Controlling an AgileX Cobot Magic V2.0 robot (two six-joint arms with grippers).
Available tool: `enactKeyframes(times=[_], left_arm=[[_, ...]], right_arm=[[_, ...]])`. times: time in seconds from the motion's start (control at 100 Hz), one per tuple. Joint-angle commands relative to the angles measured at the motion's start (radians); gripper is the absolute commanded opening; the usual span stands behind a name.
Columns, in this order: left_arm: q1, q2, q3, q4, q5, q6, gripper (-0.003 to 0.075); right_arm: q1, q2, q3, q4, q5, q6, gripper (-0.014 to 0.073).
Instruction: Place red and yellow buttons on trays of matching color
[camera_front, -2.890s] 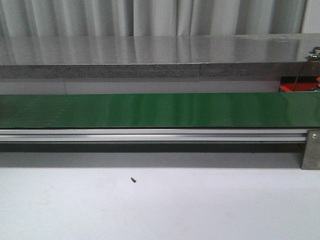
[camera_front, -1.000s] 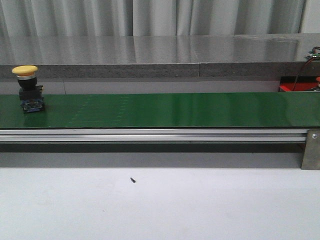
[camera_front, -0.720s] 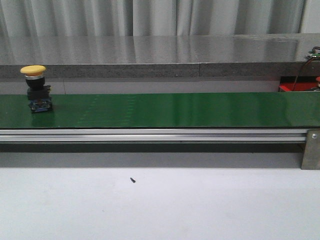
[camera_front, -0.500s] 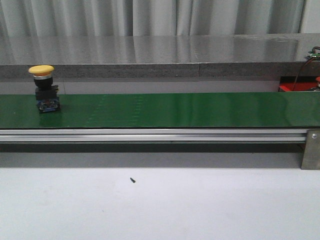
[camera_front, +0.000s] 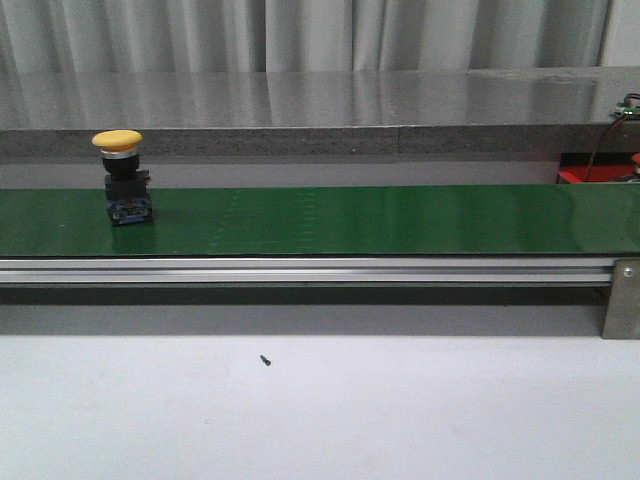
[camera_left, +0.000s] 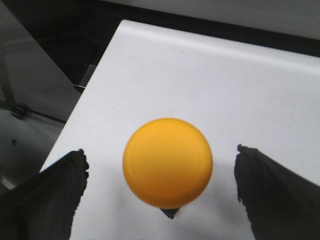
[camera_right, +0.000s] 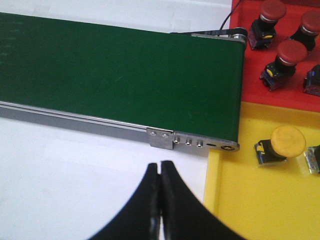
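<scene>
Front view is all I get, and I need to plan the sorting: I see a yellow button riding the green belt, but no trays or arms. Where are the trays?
Observer: The right wrist view shows a red tray and a yellow tray side by side at the end of the belt.
Operator: Anything in them already?
Observer: Yes. Red buttons sit in the red tray, and a tray yellow button lies in the yellow one.
Operator: And the grippers?
Observer: The right gripper is shut and empty, over the white table by the belt's end. The left gripper is open, its fingers on either side of another yellow button that stands on a white surface.
</scene>
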Motion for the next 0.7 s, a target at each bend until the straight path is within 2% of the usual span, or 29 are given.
enactKeyframes(times=[0.0,0.49,0.69], left_arm=[[0.000,-0.060,-0.032,-0.021,-0.075,-0.009,0.0588],[-0.043,-0.060,-0.032,-0.021,-0.130,-0.009,0.0580],[-0.045,-0.060,-0.032,-0.021,-0.130,-0.009,0.0479]], right_arm=[[0.001,-0.008,-0.026,0.012,-0.049,-0.008,-0.0068],[0.001,-0.008,-0.026,0.012,-0.049,-0.008,-0.0068],[0.001,-0.008,-0.026,0.012,-0.049,-0.008,-0.0068]])
